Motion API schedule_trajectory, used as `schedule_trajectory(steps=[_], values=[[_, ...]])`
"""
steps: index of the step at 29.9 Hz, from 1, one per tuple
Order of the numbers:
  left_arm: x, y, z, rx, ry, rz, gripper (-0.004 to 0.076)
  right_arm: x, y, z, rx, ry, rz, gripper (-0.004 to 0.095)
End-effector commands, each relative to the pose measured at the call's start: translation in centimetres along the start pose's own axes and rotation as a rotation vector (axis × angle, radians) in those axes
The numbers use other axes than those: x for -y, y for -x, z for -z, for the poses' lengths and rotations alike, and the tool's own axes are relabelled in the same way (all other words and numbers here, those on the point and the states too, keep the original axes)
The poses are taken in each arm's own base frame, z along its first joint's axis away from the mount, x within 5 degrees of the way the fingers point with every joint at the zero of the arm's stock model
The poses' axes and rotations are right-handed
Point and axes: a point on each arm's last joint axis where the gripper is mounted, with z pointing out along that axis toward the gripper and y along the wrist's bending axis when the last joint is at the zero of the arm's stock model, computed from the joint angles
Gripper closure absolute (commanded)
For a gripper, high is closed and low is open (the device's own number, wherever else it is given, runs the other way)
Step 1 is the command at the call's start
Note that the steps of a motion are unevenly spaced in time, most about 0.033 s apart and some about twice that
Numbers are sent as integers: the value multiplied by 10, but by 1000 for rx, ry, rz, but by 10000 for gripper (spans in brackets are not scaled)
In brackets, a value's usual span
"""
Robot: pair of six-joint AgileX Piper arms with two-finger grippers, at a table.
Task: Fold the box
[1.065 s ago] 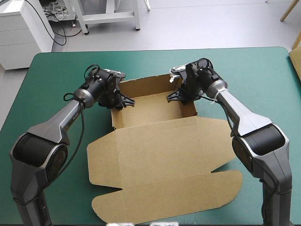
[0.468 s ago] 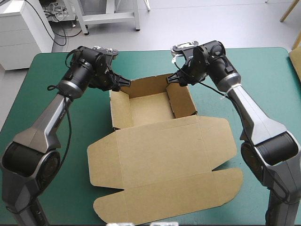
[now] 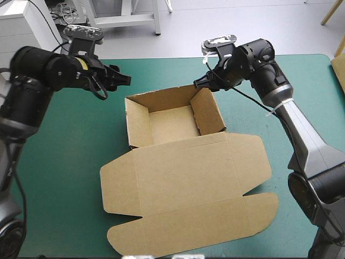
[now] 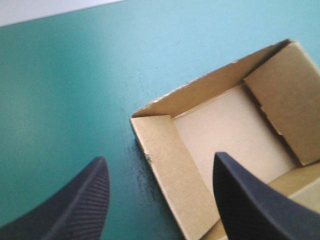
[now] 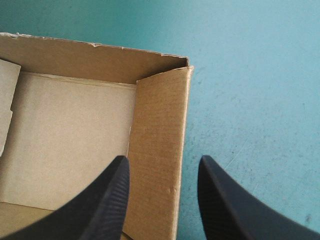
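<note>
The box (image 3: 183,156) lies mid-table (image 3: 64,151). Its far part forms an open tray (image 3: 171,123) with walls raised, and its lid (image 3: 186,186) lies flat toward the near edge. The left gripper (image 3: 119,80) hovers beside the tray's far-left corner, on the side of the table's left edge, released, fingers wide apart. The right gripper (image 3: 200,82) hangs at the tray's far-right corner, also released. The tray's right wall shows between its spread fingers.

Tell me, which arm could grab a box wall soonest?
Probably right. The right gripper hangs open almost at the box's far right corner, that wall just under it. The left gripper, open too, hangs farther from its corner, over the teal-green cover.
</note>
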Motion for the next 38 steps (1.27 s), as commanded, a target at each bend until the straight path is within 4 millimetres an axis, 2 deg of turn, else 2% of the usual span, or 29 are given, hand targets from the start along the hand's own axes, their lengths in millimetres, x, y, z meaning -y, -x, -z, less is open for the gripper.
schedule_trajectory(steps=[1, 4, 7, 11, 15, 20, 24, 26, 28, 31, 35, 38], values=[[8, -9, 65, 117, -111, -63, 322, 2, 8, 24, 95, 5, -1, 500], [10, -28, 88, 136, -161, -101, 407, 1, 2, 9, 46, 9, -2, 500], [8, -54, 100, 118, -159, -128, 475, 1, -8, -10, -20, 6, -1, 501], [3, -94, 108, 88, -133, -141, 569, 3, -20, -39, -110, -14, 8, 501], [-2, -142, 105, 81, -118, -138, 734, 3, -26, -62, -162, -24, 14, 502], [-6, -201, 103, 175, -123, -111, 731, 3, -31, -86, -209, -28, 12, 514], [-9, -250, 92, 201, -122, -93, 731, 3, -34, -101, -238, -29, 13, 533], [-10, -268, 88, 223, -121, -89, 731, 3, -35, -104, -246, -29, 14, 590], [-12, -286, 83, 250, -121, -86, 731, 3, -36, -104, -250, -30, 14, 711], [-13, -305, 79, 290, -123, -64, 731, 4, -36, -104, -251, -36, 17, 935], [-14, -324, 79, 353, -127, -49, 731, 12, -35, -104, -248, -101, 53, 929], [-15, -329, 81, 386, -120, -53, 731, 34, -35, -103, -249, -180, 68, 930]])
